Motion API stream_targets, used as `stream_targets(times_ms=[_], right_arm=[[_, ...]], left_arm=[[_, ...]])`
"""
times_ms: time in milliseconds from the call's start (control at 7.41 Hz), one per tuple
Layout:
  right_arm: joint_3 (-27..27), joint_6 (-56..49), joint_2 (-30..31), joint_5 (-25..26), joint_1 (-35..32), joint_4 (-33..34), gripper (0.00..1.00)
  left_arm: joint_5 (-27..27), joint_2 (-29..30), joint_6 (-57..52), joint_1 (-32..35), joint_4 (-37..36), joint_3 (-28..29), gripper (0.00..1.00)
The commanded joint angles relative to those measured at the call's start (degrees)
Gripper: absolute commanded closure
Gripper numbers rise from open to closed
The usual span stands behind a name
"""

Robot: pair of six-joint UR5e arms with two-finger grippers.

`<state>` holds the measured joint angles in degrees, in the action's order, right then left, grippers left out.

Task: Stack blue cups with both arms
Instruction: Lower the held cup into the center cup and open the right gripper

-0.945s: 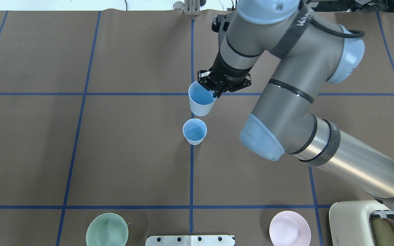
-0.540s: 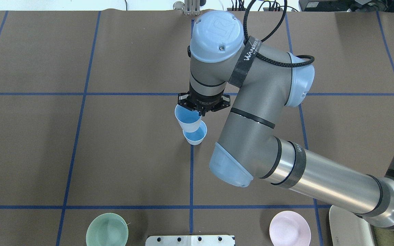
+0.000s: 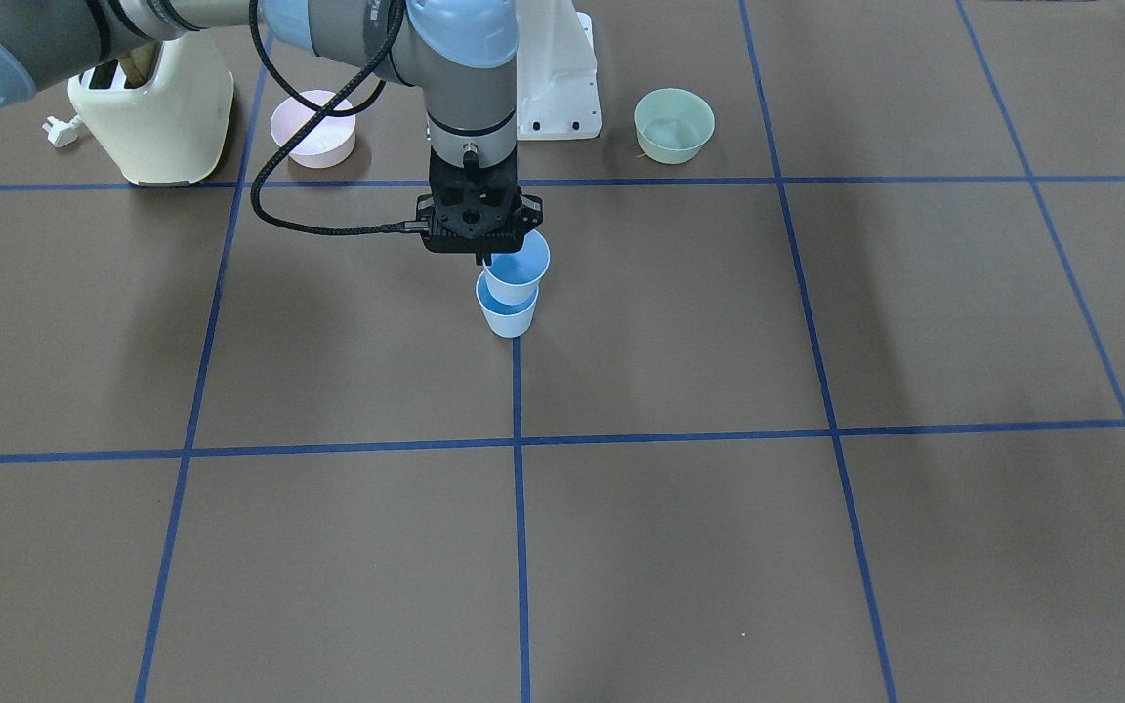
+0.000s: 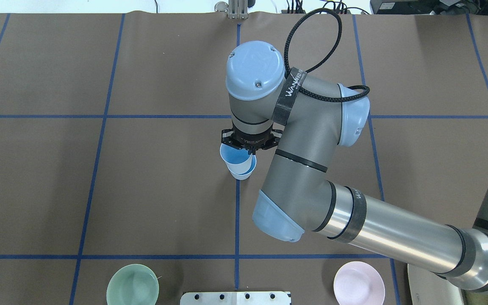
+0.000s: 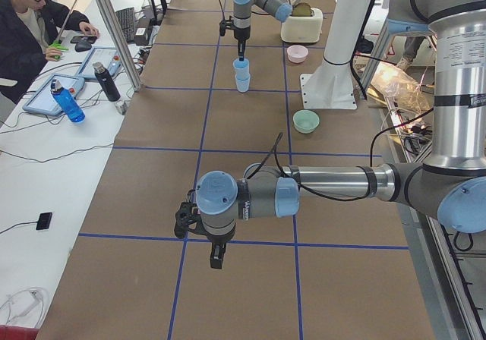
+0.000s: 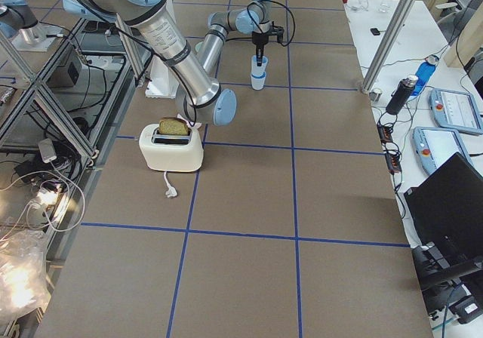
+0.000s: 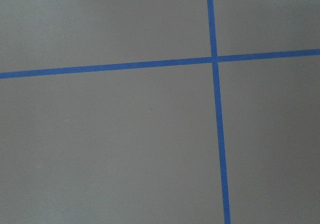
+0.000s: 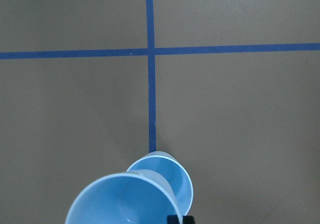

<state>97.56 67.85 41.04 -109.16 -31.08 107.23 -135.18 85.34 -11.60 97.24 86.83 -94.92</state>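
Observation:
One blue cup [image 4: 244,173] stands upright on the centre tape line. My right gripper [image 4: 250,149] is shut on the rim of the second blue cup [image 4: 234,156] and holds it slightly tilted, with its base sunk into the mouth of the standing cup. The front view shows the held cup [image 3: 518,269] over the standing cup [image 3: 508,316]. In the right wrist view the held cup [image 8: 125,199] overlaps the standing cup [image 8: 179,181]. My left gripper [image 5: 216,259] shows only in the exterior left view, hanging over bare table far from the cups, and I cannot tell its state.
A green bowl [image 4: 132,284] and a pink bowl [image 4: 359,283] sit near the robot's edge, either side of the white base [image 4: 235,298]. A cream toaster [image 3: 152,107] stands beside the pink bowl. The left wrist view shows only brown table and blue tape lines.
My right gripper has carried its blue cup toward the robot and down, from beyond the standing cup to resting in its mouth.

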Motion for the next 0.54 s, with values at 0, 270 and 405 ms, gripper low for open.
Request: stream_targets(times_ms=[0, 270, 405], right_arm=[[-0.09, 0.00, 0.88, 0.09, 0.58, 0.00, 1.00], [-0.44, 0.00, 1.06, 0.09, 0.67, -0.35, 1.00], [-0.44, 0.00, 1.06, 0.18, 0.67, -0.44, 0.60]], left_arm=[[0.00, 0.00, 0.00, -0.03, 0.00, 0.00, 0.02], [0.00, 0.00, 0.00, -0.03, 0.00, 0.00, 0.02], [0.00, 0.00, 0.00, -0.03, 0.00, 0.00, 0.02]])
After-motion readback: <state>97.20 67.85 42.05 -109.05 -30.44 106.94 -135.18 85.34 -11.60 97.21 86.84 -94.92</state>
